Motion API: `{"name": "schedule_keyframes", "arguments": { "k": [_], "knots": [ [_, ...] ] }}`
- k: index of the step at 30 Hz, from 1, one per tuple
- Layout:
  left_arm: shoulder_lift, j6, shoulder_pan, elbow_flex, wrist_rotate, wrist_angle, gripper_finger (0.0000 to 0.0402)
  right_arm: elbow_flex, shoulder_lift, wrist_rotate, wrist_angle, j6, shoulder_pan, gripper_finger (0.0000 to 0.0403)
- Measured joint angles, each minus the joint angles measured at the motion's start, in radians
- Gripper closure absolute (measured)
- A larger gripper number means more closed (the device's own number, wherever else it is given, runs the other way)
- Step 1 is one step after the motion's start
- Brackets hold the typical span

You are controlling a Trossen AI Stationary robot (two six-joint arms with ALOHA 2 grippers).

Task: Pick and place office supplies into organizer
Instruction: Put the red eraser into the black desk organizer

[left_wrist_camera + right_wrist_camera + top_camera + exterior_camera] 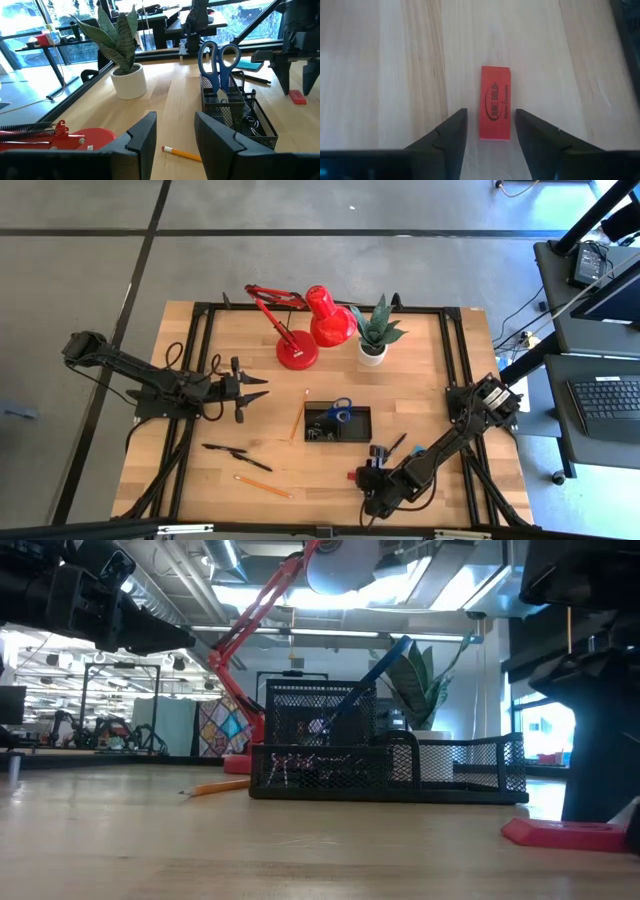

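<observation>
Over the table from above, the right gripper (364, 476) sits low at the near edge over the red eraser (353, 475), near-right of the organizer (337, 423); the left gripper (250, 388) waits apart, jaws parted and empty. At table level the eraser (565, 831) lies flat. Past the right wrist, fingers (445, 137) straddle the eraser (495, 102), not yet pinching; I'd centre them and close gently.

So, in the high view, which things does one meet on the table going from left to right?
Left gripper → red lamp base → organizer with the scissors → potted plant → right arm's wrist block.
</observation>
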Motion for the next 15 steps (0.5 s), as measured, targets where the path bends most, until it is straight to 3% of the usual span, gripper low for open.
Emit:
{"name": "schedule_keyframes", "arguments": {
  "k": [15],
  "knots": [
    [0.0, 0.0, 0.0, 0.0, 0.0, 0.0, 0.0274, -0.001, 0.003, 0.016, -0.004, -0.022, -0.002, 0.033]
  ]
}}
